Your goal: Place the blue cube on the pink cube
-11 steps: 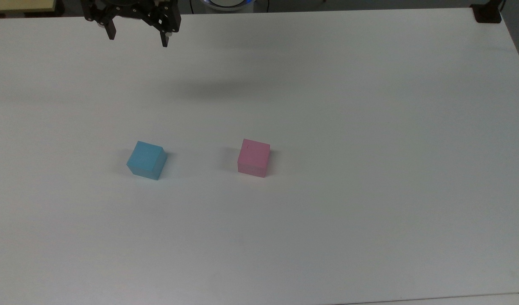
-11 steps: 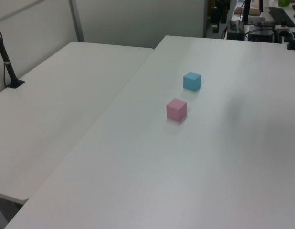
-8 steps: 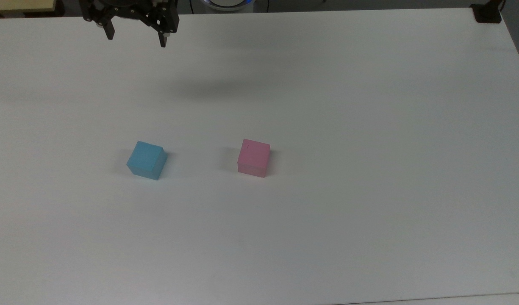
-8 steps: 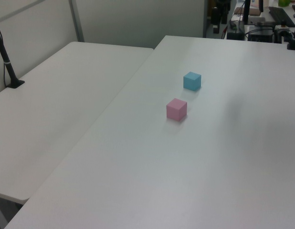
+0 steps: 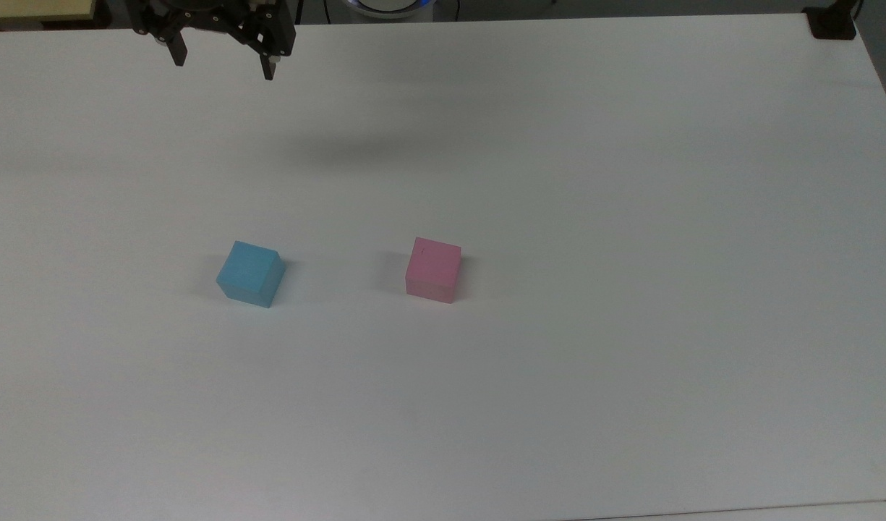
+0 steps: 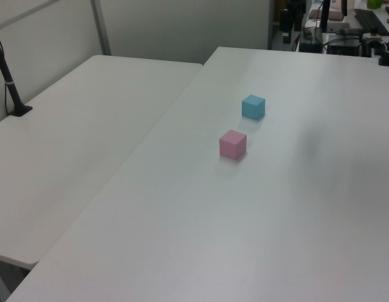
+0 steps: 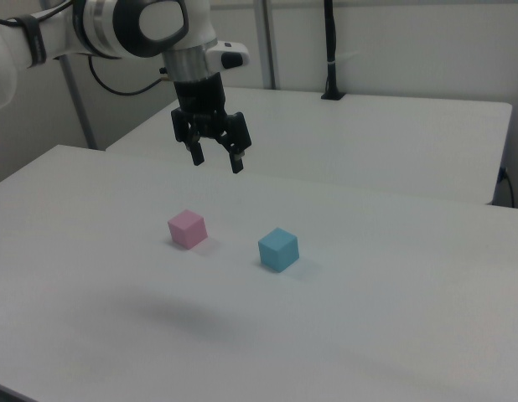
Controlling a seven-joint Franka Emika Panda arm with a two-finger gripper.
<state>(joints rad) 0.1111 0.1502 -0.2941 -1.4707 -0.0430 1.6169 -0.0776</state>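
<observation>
The Franka arm (image 7: pixel 116 25) reached in from the right view's upper left, its white links bending down to a black wrist that hung straight over the white table (image 7: pixel 393 318). The gripper (image 7: pixel 216 158) pointed downward, high above the tabletop, its two black fingers spread wide apart and holding nothing. In the top view the gripper (image 5: pixel 221 66) sat at the frame's upper edge, toward 11 o'clock from the table's centre, with one fingertip (image 5: pixel 268 73) reaching a little lower in the frame than the other.

The blue cube (image 5: pixel 250 273) rested flat on the table, well below the gripper in the top view and slightly toward 5 o'clock from it. The cube was turned a little, so that one corner pointed toward the frame's bottom; having equal sides, it showed no long axis. The pink cube (image 5: pixel 433 269) stood at the blue cube's 3 o'clock in the top view, apart from it and not touching, its edges nearly square to the frame and a tiny dark mark on its top face.

In the left view the blue cube (image 6: pixel 253 106) lay at about 1 o'clock from the pink cube (image 6: pixel 233 143). In the right view the pink cube (image 7: pixel 188 228) stood at about 10 o'clock from the blue cube (image 7: pixel 278 249), both below the gripper.
</observation>
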